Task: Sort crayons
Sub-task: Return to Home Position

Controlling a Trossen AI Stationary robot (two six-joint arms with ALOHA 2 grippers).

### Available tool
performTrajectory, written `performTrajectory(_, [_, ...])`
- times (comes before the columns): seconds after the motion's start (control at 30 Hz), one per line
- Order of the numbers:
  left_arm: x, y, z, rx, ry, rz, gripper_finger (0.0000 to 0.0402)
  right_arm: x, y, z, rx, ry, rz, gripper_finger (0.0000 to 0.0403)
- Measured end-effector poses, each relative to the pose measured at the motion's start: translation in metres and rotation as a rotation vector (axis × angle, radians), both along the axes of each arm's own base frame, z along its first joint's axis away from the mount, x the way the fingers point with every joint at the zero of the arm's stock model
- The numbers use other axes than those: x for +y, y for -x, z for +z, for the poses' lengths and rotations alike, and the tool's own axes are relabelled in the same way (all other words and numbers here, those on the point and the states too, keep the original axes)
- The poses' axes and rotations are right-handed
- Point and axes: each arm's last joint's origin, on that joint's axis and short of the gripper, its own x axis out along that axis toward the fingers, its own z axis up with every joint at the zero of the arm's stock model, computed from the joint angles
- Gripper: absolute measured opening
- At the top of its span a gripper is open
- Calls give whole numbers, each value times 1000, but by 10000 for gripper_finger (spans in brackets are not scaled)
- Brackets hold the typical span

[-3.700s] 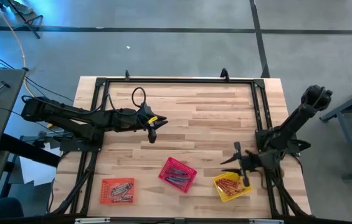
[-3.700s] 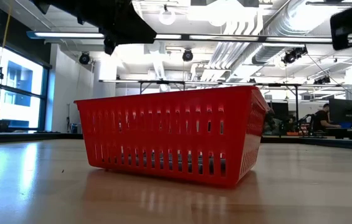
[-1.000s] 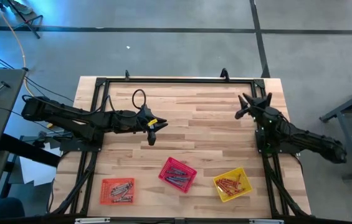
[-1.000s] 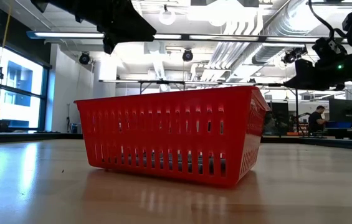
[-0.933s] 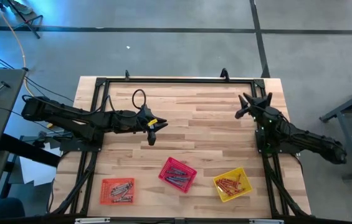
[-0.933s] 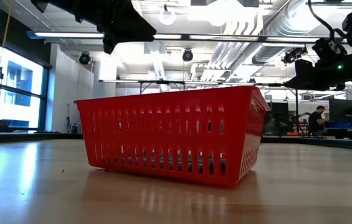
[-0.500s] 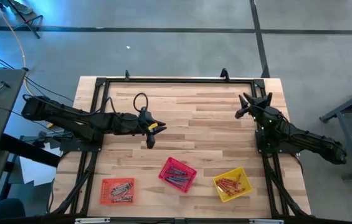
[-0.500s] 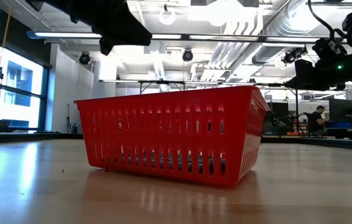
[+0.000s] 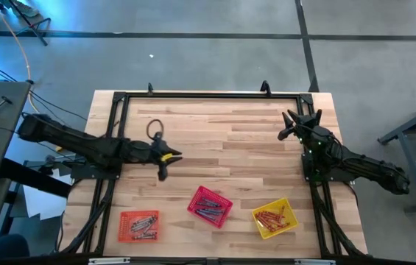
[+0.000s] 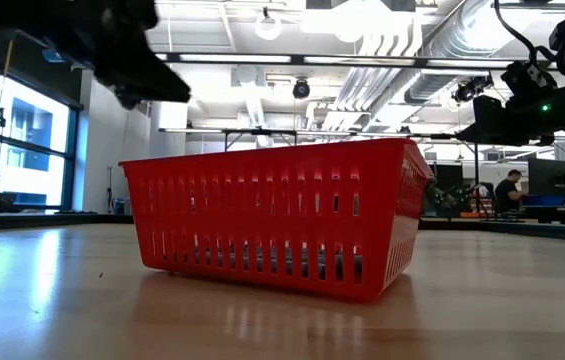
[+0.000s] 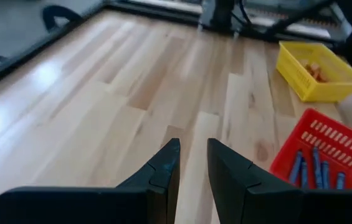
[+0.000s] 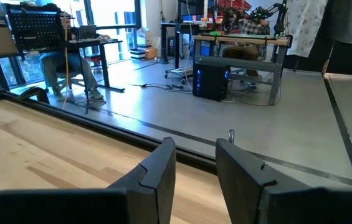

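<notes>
My left jaws and right jaws hang empty, narrowly parted, over the worktop (image 9: 244, 147); the crayons (image 9: 270, 218) all lie in the orange basket (image 9: 121, 224), red basket (image 9: 228, 202) and yellow basket (image 9: 255, 215), none loose, so sorting looks done.

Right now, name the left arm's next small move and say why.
Probably pull the left gripper back toward its base: it hangs open and empty over the table, the crayons lie in the baskets, and the right gripper sits folded at the table's right edge.
</notes>
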Motion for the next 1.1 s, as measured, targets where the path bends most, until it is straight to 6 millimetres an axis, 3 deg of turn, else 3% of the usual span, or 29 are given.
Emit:
performTrajectory(0.4, [12, 60, -18, 2, -60, 14, 69, 0, 0, 0, 1, 0, 0, 108])
performTrajectory(0.77, [16, 85, -41, -98, -118, -10, 69, 0, 0, 0, 1, 0, 0, 108])
performTrajectory(1.1, [19, 97, -49, -177, -147, -18, 69, 0, 0, 0, 1, 0, 0, 108])
